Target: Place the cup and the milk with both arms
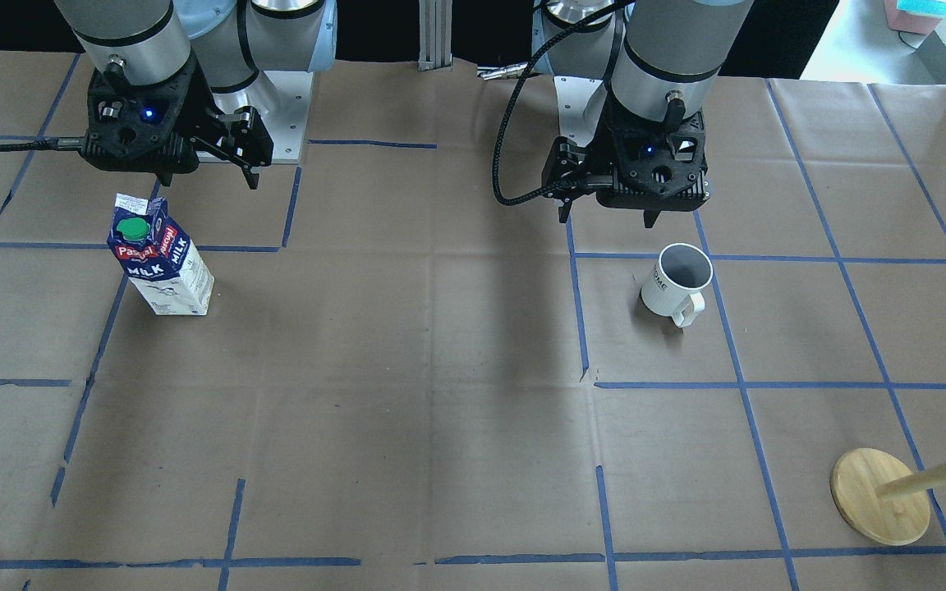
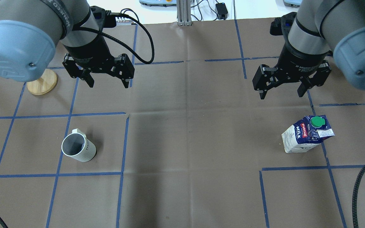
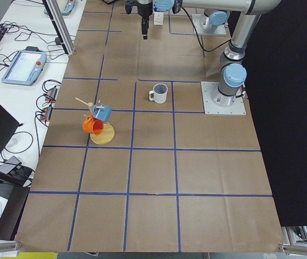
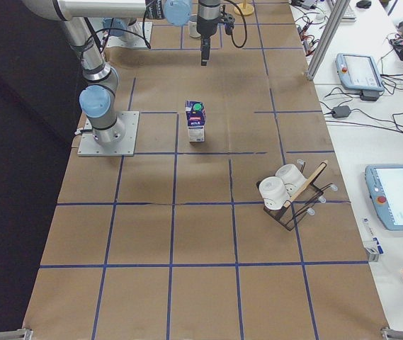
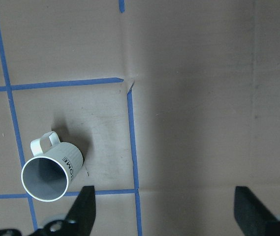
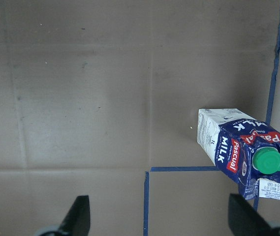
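Hovering above the table (image 2: 185,142), both grippers are free and hold nothing. The left gripper (image 2: 108,83) has its two fingers wide apart and hangs in the air over the left half of the worktop. The cup (image 2: 78,149) stands upright on the brown paper in that half, about midway between the robot's edge and the operators' edge. Its handle points toward the operators' edge. In the left wrist view the cup lies to the outer side of one fingertip, not under the gap, and nothing touches it.

The right gripper (image 2: 280,94) also has its fingers spread apart, over the right half of the worktop. The milk (image 2: 306,134) stands upright there, likewise about midway between the two long edges. In the right wrist view the carton is close to the line of one fingertip, but apart from it.

Nearer to the operators' edge, in the left half, a wooden mug stand (image 3: 103,137) carries a blue mug (image 3: 103,112) and an orange mug (image 3: 92,125). In the right half, near the same edge, a rack (image 4: 307,185) holds two white cups (image 4: 272,190).
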`<state>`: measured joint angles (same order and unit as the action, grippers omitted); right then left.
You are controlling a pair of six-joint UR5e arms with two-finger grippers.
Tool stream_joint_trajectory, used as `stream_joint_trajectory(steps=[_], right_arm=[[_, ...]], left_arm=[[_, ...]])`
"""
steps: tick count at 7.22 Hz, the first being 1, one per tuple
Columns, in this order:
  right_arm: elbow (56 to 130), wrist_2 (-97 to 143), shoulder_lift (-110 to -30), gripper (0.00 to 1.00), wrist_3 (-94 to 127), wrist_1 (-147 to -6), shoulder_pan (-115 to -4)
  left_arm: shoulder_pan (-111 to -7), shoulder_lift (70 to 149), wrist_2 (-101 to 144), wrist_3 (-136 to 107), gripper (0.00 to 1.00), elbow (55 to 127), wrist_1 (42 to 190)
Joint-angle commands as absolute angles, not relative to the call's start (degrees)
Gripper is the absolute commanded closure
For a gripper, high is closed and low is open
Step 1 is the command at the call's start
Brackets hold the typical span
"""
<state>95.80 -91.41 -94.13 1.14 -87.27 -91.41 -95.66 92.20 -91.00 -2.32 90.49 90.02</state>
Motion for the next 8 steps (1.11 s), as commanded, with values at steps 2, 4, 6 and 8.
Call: stream_joint_trajectory(steps=[2, 4, 6, 8], right_arm=[[95.8, -91.32, -94.13, 0.0, 1.14, -87.28, -91.41], [95.8, -91.32, -94.13, 0.0, 1.14, -87.28, -91.41], [95.89, -91.23, -94.13, 0.0, 1.14, -87.28, -91.41], [95.89, -91.23, -94.13, 0.0, 1.14, -87.28, -91.41]], left_arm=[[-89.67, 90.44, -91.05, 4.81, 0.0, 99.02, 84.06], [-84.41, 88.6, -91.23, 8.86, 0.0, 105.44, 79.9], [-79.21, 88.33, -91.23, 16.4, 0.0, 107.49, 79.63], [-72.9, 89.29, -91.23, 26.56, 0.0, 107.75, 76.32]])
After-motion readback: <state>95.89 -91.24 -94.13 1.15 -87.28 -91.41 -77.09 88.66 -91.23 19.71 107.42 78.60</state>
